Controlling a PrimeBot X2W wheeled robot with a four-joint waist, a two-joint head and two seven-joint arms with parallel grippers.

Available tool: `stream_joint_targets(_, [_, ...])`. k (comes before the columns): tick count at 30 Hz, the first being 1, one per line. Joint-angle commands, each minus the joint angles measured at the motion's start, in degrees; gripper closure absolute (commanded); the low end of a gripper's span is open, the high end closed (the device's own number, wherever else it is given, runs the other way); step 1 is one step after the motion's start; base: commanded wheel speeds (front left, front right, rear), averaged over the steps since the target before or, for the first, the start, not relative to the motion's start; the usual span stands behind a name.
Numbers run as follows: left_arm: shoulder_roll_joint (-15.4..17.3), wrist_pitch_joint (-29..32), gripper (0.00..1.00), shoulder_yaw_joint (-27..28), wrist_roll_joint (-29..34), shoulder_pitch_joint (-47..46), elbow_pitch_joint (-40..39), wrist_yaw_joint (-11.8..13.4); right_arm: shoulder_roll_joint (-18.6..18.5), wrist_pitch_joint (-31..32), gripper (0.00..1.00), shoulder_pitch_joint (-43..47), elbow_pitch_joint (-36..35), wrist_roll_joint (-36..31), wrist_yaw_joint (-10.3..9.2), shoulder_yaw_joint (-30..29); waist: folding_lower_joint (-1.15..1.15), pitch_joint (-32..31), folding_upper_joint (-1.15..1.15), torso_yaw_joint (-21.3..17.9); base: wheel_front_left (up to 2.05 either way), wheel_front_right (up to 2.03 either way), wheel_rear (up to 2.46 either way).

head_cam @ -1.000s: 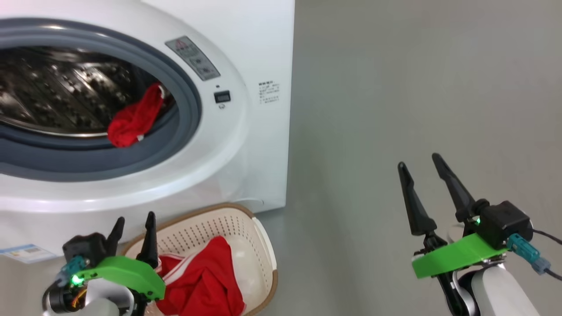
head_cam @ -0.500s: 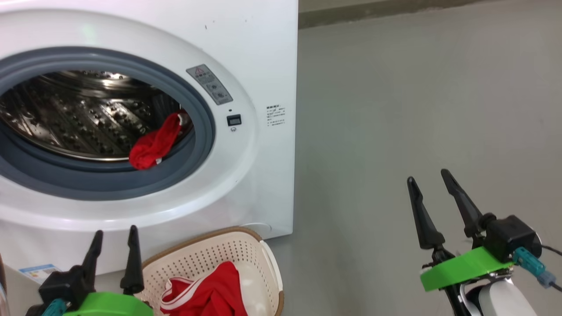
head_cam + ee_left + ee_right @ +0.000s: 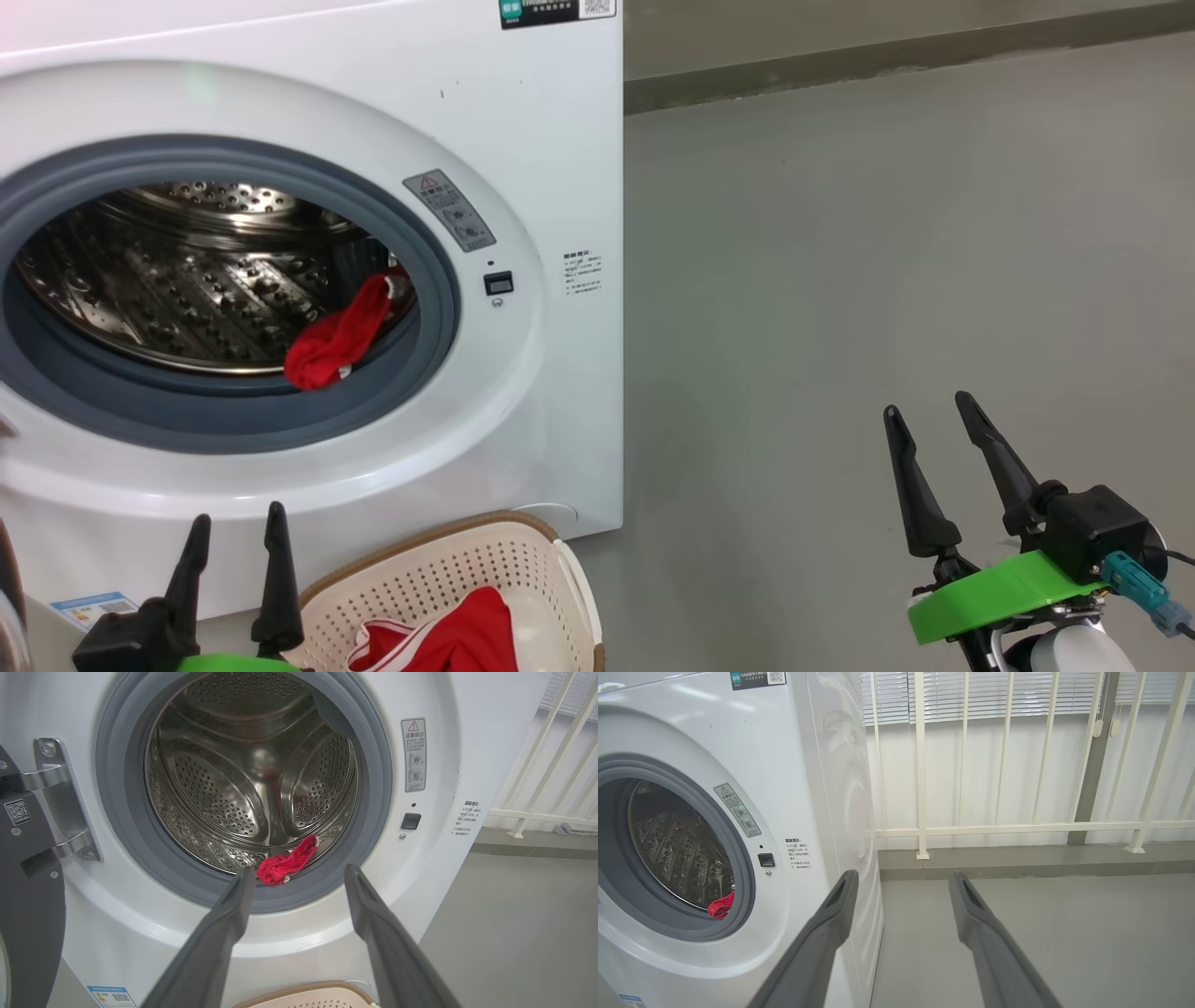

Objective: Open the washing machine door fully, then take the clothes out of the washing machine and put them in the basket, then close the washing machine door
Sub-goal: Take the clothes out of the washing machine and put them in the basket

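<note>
The door (image 3: 28,905) stands open at nine o'clock, red clothes (image 3: 467,630) lie in the basket (image 3: 448,569) at six, one red piece (image 3: 336,338) waits at the drum's (image 3: 187,280) five, and the left claw (image 3: 237,515) and right claw (image 3: 927,404) spread empty.

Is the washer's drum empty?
No, one red garment lies at the front lip of the drum.

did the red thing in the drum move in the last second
No. The red garment hangs over the same lower-right spot of the grey rubber ring; only the head camera tilted, shifting the whole picture.
</note>
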Motion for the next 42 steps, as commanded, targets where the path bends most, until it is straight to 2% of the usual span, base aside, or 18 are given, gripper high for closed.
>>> stream_joint_targets(1, [0.35,-0.7,0.0,2.22,0.51,-0.13,-1.67,0.33,-0.28,-0.37,0.0,-0.86,-1.24,-0.61,0.36,0.95,0.0,-0.25,0.0,0.0,0.0,0.0,0.0])
stream_joint_targets(22, [-0.63,-0.7,0.0,2.81,0.92,-2.18,0.96,-1.12,-0.23,-0.37,0.0,-0.69,-1.53,-0.07,0.36,0.97,0.0,0.61,0.0,0.34,0.0,0.0,0.0])
stream_joint_targets(33, [0.59,-0.7,0.0,2.8,1.51,-12.6,5.18,-3.0,-0.24,-0.37,0.0,-2.53,-2.86,-0.09,0.36,1.51,0.0,7.09,0.0,0.83,0.0,0.0,0.0])
stream_joint_targets(42, [1.69,-0.7,0.0,3.36,2.26,-23.0,10.16,-3.43,-0.49,-0.37,0.0,-5.33,-3.93,-0.35,0.36,2.16,0.0,13.68,0.0,0.31,0.0,0.0,0.0])
